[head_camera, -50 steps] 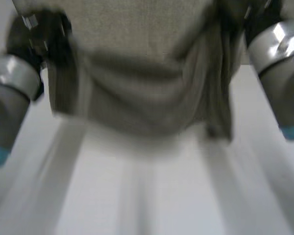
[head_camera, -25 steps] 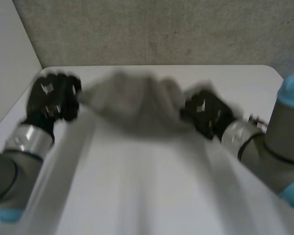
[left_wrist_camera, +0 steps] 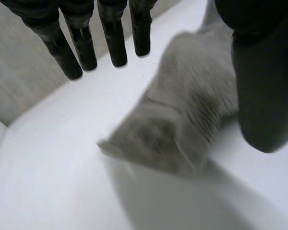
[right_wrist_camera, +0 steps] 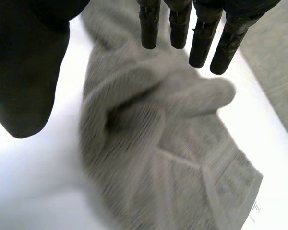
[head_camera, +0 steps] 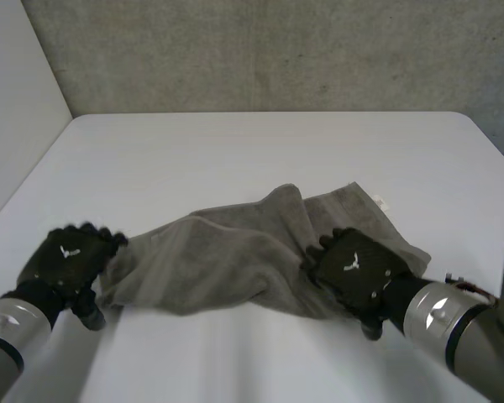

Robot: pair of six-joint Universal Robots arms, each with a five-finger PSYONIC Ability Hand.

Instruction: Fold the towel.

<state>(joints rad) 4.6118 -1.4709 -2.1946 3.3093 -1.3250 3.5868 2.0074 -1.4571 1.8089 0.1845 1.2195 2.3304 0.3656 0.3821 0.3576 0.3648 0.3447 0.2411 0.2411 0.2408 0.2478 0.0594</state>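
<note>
Lying crumpled: towel (head_camera: 227,256), long axis left-right | left hand (head_camera: 67,256) unclenched | right hand (head_camera: 357,269) unclenched

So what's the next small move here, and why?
Probably pinch the towel at its two ends and draw them apart to flatten it. It lies bunched and wrinkled on the table, too rumpled to fold cleanly. Both hands are open, the left hand at its left end, the right hand over its right part.
</note>
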